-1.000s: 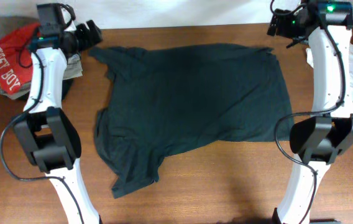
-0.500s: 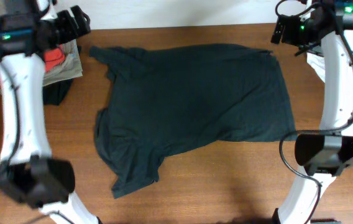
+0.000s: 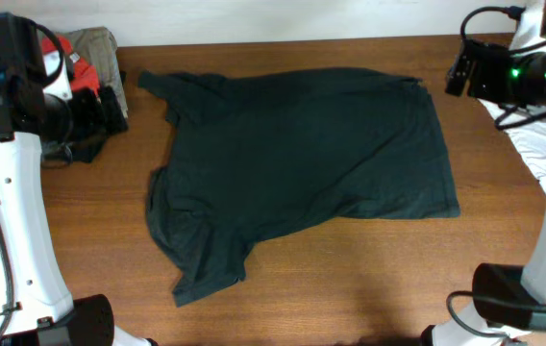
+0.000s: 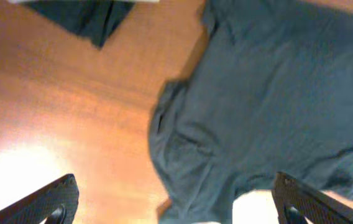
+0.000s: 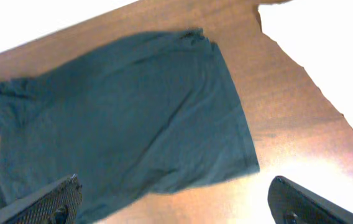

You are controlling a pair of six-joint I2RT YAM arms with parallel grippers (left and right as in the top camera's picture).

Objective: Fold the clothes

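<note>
Both arms have swung outward from the far corners of the T-shirt [image 3: 302, 154], the left one toward the left edge and the right one toward the right edge, while the garment lies just as it did.

From overhead, the dark T-shirt is spread mostly flat in the middle of the wooden worktop [image 3: 350, 279]. Its straight hem is to the right and its sleeves are to the left. The far-left sleeve lies open and the near-left one is bunched and partly doubled under. The left fingers [image 3: 111, 106] hang over a heap of clothes [image 3: 86, 58] at the far left, where a red piece, a greyish piece and a dark piece are piled together, apart from the T-shirt. The right fingers [image 3: 458, 73] hover just beyond the T-shirt's far-right corner without touching it. A white cloth [image 3: 542, 144] lies along the right edge. This view does not show how wide either pair stands.

The left wrist view is blurred. Its fingers [image 4: 52, 200] sit in the two lower corners, spread wide with nothing between them. Below lies the sleeve end of the T-shirt [image 4: 270, 106] on bare worktop [image 4: 71, 106], with a scrap of dark cloth [image 4: 89, 17] at the top edge.

In the right wrist view the fingers [image 5: 55, 196] are likewise wide apart and hold nothing. The T-shirt [image 5: 120, 124] lies partly in view below them, and the white cloth [image 5: 325, 56] lies beyond its hem on the worktop [image 5: 276, 118].
</note>
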